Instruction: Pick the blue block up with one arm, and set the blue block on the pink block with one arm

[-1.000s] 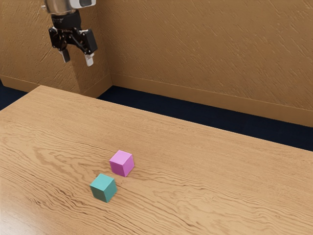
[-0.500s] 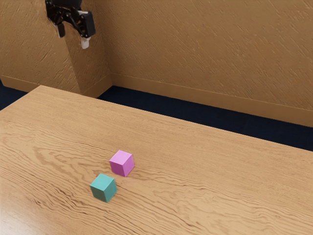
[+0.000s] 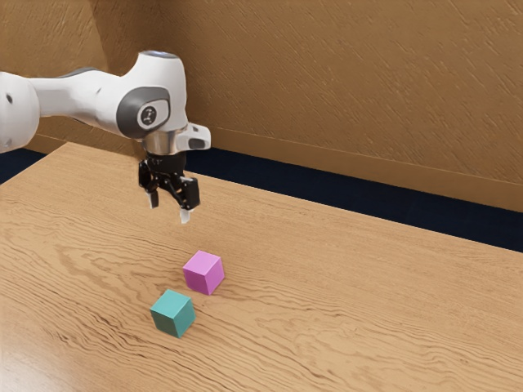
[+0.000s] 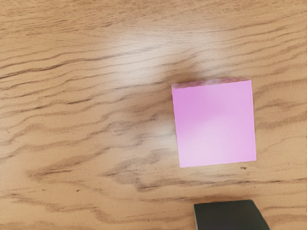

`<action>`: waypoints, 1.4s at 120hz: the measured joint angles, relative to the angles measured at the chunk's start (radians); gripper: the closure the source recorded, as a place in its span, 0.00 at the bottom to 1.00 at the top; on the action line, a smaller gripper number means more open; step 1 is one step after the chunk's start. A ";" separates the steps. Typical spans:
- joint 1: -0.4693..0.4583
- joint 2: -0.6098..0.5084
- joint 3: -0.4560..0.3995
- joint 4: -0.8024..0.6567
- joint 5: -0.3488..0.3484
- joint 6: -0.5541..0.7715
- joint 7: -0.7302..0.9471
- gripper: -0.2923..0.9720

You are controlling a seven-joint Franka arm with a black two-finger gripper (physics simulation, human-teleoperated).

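The blue block (image 3: 172,313), teal in tone, rests on the wooden table (image 3: 368,286) toward its front. Just behind it and slightly toward the exterior view's right lies the pink block (image 3: 203,272); the two stand apart. My gripper (image 3: 168,207) hangs open and empty a short way above the table, behind the pink block and a little to its left in the exterior view. In the wrist view the pink block (image 4: 214,123) lies flat on the wood, and beside it is a dark squarish shape (image 4: 229,215) that I cannot identify.
The white arm (image 3: 98,98) reaches in from the exterior view's left. A brown wall (image 3: 368,82) and a dark floor strip (image 3: 351,192) lie beyond the table's far edge. Bare wood surrounds both blocks.
My hand has dropped from high at the upper left down to just above the table, closer to the blocks. The arm now shows. Neither block has moved.
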 joint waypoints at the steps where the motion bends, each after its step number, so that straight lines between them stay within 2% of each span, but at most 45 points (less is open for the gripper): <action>1: -0.001 0.002 0.002 -0.001 -0.001 0.007 0.000 0.23; 10: -0.003 0.004 0.010 -0.029 -0.006 0.060 -0.001 0.23; 36: -0.005 -0.073 0.052 -0.242 -0.036 0.201 -0.003 0.23; 60: -0.063 -0.048 0.085 -0.321 -0.062 0.296 -0.004 0.23; 86: -0.099 -0.171 0.097 -0.520 -0.085 0.399 -0.004 0.23; 147: -0.154 -0.168 0.098 -0.600 -0.109 0.533 -0.002 0.23; 168: -0.135 -0.152 0.099 -0.602 -0.109 0.552 -0.002 0.23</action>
